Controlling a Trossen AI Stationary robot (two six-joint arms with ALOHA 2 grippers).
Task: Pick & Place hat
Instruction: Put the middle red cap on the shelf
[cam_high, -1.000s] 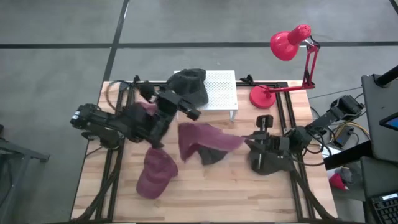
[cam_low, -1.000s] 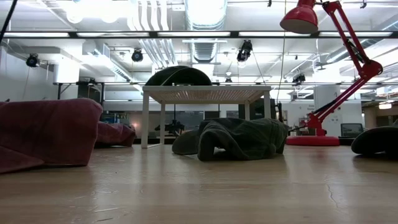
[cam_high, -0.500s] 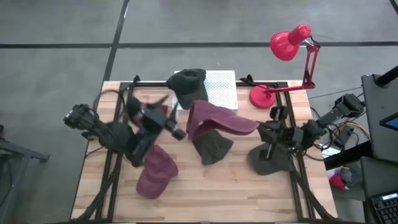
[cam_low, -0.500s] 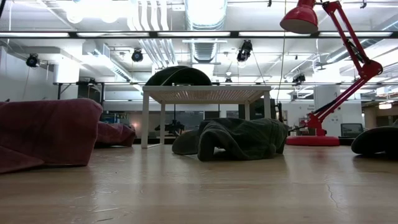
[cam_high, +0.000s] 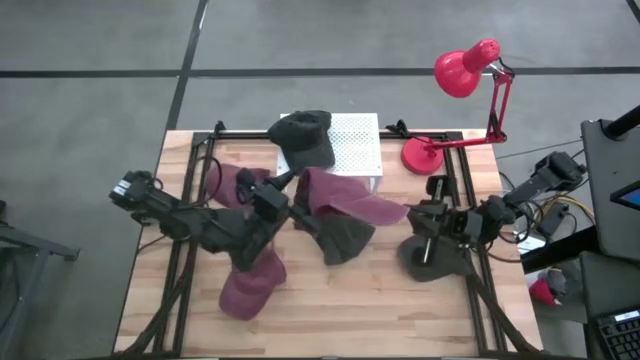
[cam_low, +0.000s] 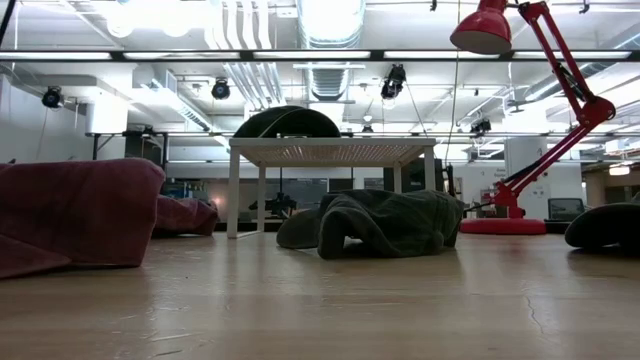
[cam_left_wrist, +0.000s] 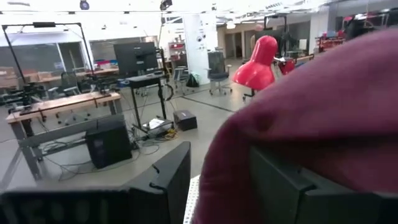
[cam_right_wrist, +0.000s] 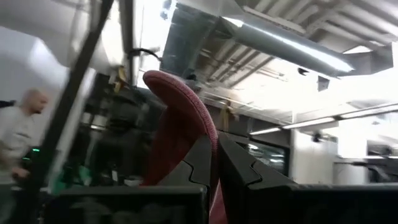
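Note:
A maroon hat (cam_high: 338, 192) hangs in the air over a dark olive hat (cam_high: 342, 240) that lies on the table. My right gripper (cam_high: 414, 214) is shut on the maroon hat's brim. My left gripper (cam_high: 291, 205) is level at the hat's left side, its fingers open. In the left wrist view the hat's crown (cam_left_wrist: 323, 106) fills only the right side. A black hat (cam_high: 305, 135) sits on the white rack (cam_high: 358, 140). The low view shows neither gripper nor the held hat. My right gripper pinches the maroon hat's brim (cam_right_wrist: 210, 146) between its two fingers (cam_right_wrist: 239, 171). It comes from the table's right and slants upward. The brim stands up between the fingers, and the hat is lifted clear of the olive hat. My left gripper has the crown's edge (cam_left_wrist: 214, 168) between its open fingers; whether it touches the hat, I cannot tell.
A second maroon hat (cam_high: 250, 282) lies near the front left and another maroon one (cam_high: 236, 184) behind the left arm. A dark hat (cam_high: 432, 262) lies under the right arm. A red desk lamp (cam_high: 425, 155) stands at the back right.
My right gripper has raised the brim, and the maroon hat has come up off the olive hat and moved toward the far edge. My left gripper has come away from the rack toward the near edge and lower. It has rolled, and it now sits at the hat's left side.

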